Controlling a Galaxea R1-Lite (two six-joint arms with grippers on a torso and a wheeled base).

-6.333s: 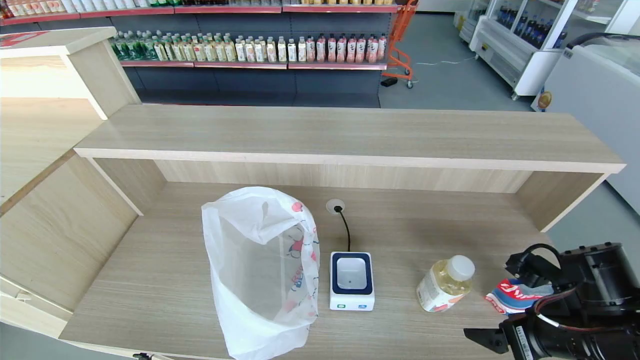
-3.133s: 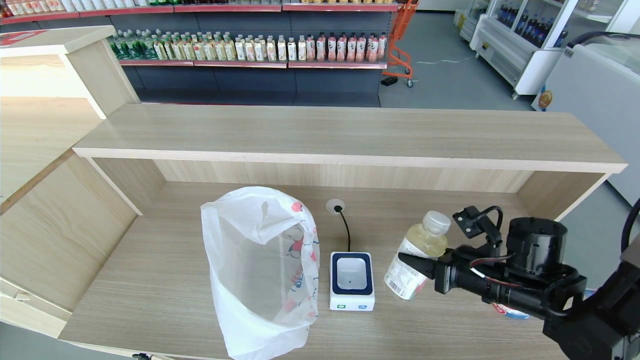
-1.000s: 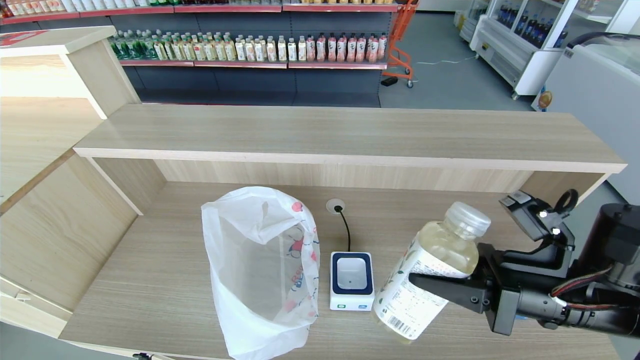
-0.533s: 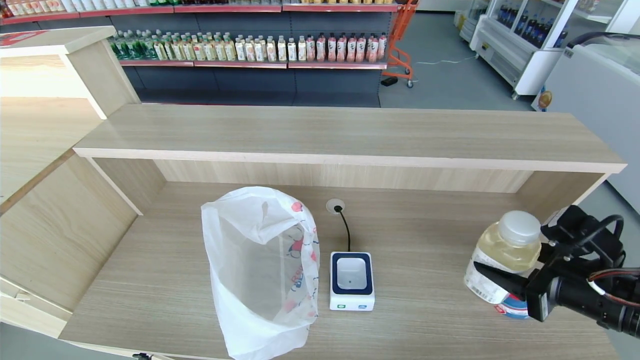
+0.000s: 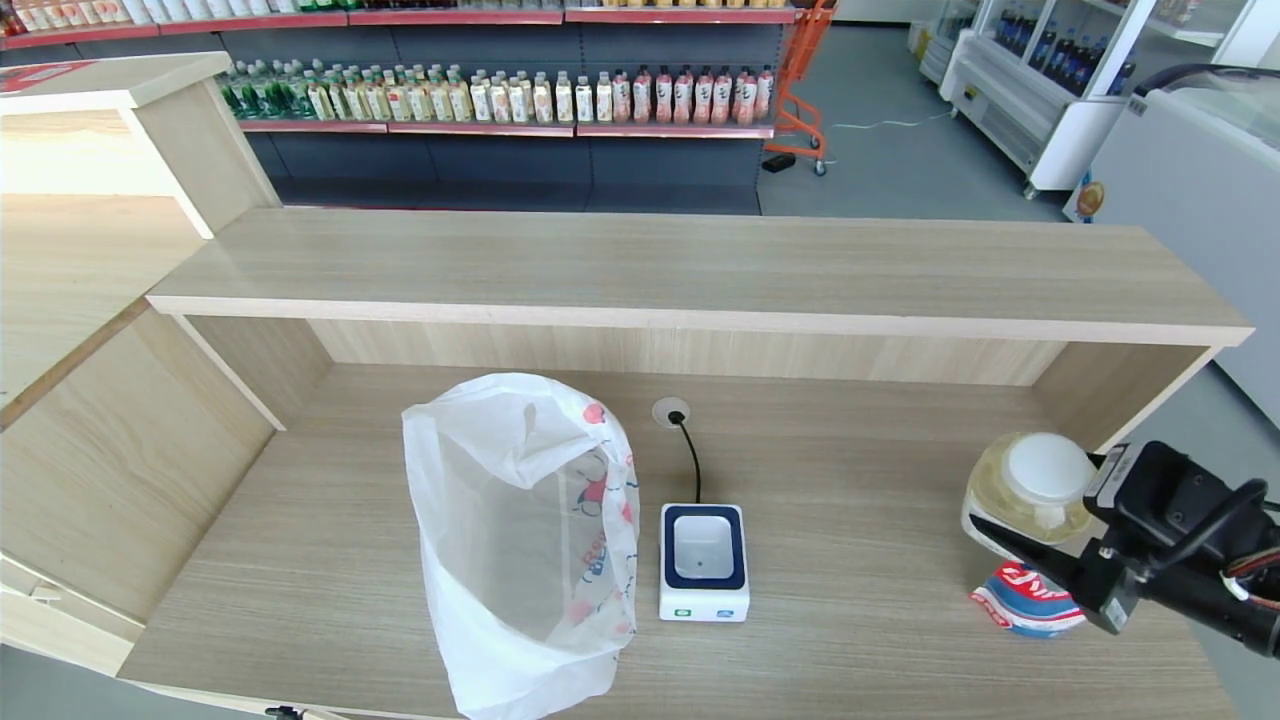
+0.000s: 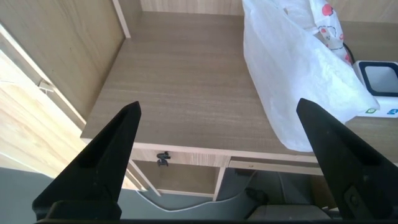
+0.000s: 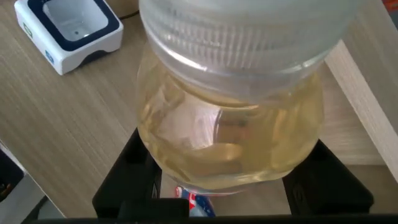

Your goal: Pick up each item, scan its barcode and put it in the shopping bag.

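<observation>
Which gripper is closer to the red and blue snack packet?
Right. The right gripper, shut on the bottle, hangs just above the packet at the counter's right end; the left gripper sits open off the near edge, beyond the shopping bag.

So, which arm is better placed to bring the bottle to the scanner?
Right. The right gripper holds the bottle, to the right of the scanner. The left gripper is open and empty, on the far side of the bag.
</observation>
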